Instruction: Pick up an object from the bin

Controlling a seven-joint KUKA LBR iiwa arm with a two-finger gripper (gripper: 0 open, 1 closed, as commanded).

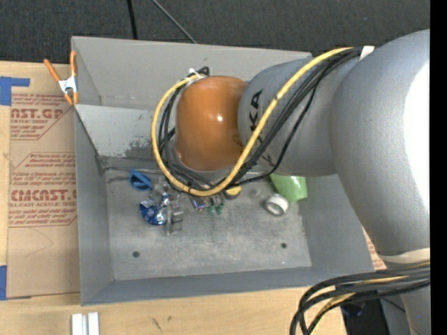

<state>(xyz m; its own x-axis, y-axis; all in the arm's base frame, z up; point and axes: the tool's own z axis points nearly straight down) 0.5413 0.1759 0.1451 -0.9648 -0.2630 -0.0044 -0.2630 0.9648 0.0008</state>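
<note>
My gripper [170, 213] reaches down under the orange wrist dome to the left part of the bin floor. A small crumpled blue thing [149, 211] lies right against its left side, touching or nearly touching it. A second blue piece [140, 180] lies a little farther back and left, near the bin's sloped wall. Just right of the gripper lies a small cluster of dark and green bits [208, 205], partly hidden by the cables.
A light green cup-like thing [292, 186] lies at the right under the arm, with a small silver-white roll [276, 205] in front of it. The arm and its cable loops cover the back middle of the bin. The front floor is bare grey metal.
</note>
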